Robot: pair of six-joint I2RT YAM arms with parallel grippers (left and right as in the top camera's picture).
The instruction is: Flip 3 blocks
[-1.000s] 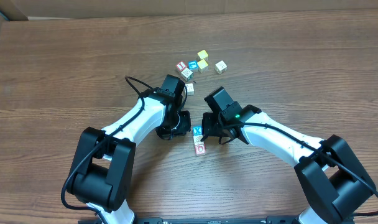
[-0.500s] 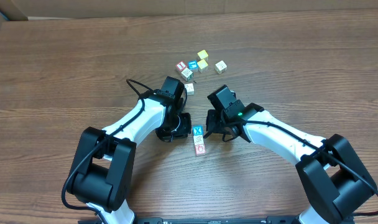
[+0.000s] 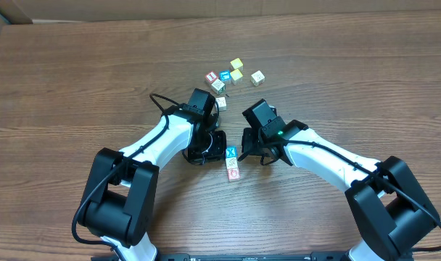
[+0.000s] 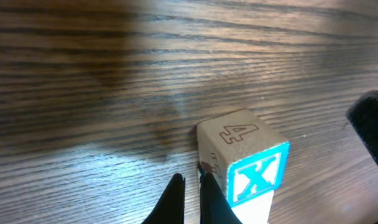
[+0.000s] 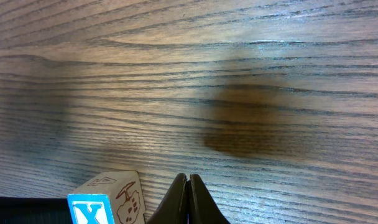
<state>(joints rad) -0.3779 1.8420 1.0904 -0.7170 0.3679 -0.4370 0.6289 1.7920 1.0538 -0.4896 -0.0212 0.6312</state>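
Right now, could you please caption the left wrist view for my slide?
Shut left claw beside the teal X block on the wooden table.

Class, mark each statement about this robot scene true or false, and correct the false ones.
1. The left gripper and the right gripper are both shut. True.
2. The X block is at the far end of a row of three blocks between the arms. True.
3. The left gripper grips the X block. False: its closed fingers sit beside the block, holding nothing.
4. The face next to the X shows a 7. False: it shows a 4.
5. Every block is in that row. False: a loose cluster lies farther out.
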